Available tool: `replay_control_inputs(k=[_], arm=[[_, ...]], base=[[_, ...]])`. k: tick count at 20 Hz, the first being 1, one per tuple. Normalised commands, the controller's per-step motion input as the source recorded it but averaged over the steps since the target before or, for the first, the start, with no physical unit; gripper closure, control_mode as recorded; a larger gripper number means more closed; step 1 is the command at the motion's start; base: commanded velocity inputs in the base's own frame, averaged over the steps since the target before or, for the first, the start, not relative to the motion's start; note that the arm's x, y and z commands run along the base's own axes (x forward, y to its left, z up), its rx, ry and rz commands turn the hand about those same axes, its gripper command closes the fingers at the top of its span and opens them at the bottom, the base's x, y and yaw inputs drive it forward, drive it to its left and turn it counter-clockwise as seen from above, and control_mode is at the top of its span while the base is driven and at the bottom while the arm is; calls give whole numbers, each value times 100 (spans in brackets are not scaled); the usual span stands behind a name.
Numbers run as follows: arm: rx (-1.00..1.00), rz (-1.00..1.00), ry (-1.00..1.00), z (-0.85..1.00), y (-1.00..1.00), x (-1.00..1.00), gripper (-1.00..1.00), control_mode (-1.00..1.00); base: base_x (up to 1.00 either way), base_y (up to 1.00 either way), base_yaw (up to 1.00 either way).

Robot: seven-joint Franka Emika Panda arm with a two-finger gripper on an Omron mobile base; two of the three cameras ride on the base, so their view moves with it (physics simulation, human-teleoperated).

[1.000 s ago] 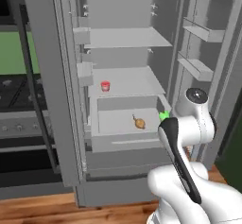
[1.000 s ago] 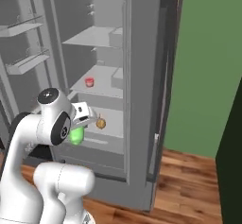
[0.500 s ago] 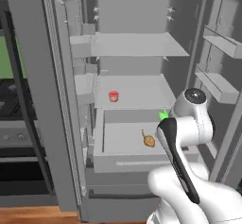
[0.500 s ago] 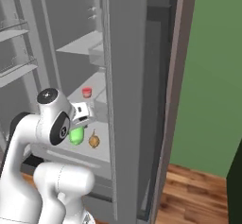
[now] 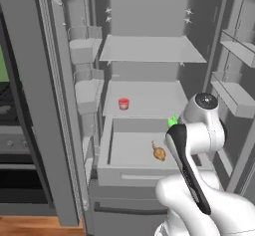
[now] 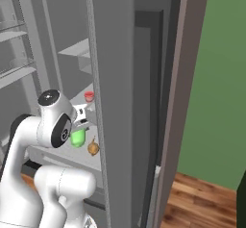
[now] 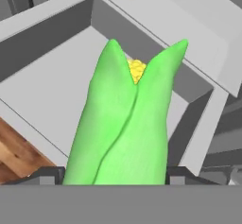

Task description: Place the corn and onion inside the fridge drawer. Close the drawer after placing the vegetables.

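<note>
Onion (image 5: 159,153): already lying in the open fridge drawer (image 5: 124,172).
Corn (image 7: 125,124): pinched in my gripper (image 7: 116,173) above the drawer.
Left: release corn, shut drawer.

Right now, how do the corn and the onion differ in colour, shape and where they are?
The corn is bright green and elongated with pointed husk tips, while the onion is orange-brown and round with a thin stem. The corn is held in the gripper above the fridge drawer, while the onion lies loose on the drawer floor. In these views the corn looks larger than the onion. Both are small vegetables.
</note>
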Motion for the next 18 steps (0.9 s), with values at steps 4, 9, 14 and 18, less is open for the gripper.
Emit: replay_control_inputs(k=[4,9,14,18], arm=[[-4,1,0,-21,0,0,100,-100],[-17,0,8,-70,38,15,100,-100],[-11,3,25,-62,46,78,100,-100],[0,19,17,-24,2,84,100,-100]], base=[[0,0,0],[0,0,0],[0,0,0],[0,0,0]])
